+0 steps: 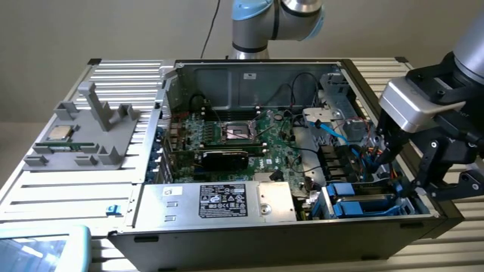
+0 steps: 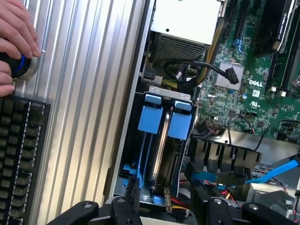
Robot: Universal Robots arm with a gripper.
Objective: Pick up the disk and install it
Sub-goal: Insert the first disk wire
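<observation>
Wrist view is giving you the close look straight into the drive bay (image 2: 164,92). The disk (image 2: 161,143) is sitting on edge in there, with its silver-grey side showing between two bright blue carrier tabs. It's just beside the power supply (image 2: 185,18) and the green motherboard (image 2: 248,79). Up close you're also getting a person's hand (image 2: 14,33) resting on a blue-lit button (image 2: 21,65) out on the ribbed table (image 2: 89,93), with a black keyboard (image 2: 18,159) right next to it. The gripper (image 2: 171,210) is showing as two black fingers (image 2: 126,208) standing wide apart, one to each side of the bay's near end. You're not clamping anything between them.

Exterior view is adding the wider layout. The open computer case (image 1: 250,73) is lying on the table, and the disk (image 1: 355,205) is sitting down in the corner bay on the exterior view's right. A grey fixture (image 1: 98,122) carrying a small processor chip (image 1: 60,133) is sitting well apart on the exterior view's left. Your arm's base (image 1: 276,20) is standing behind the case. The wrist is showing at the exterior view's right edge, pointing downward. The gripper (image 1: 408,170) is hanging over the case's right wall, close above the bay and apart from the disk.
</observation>
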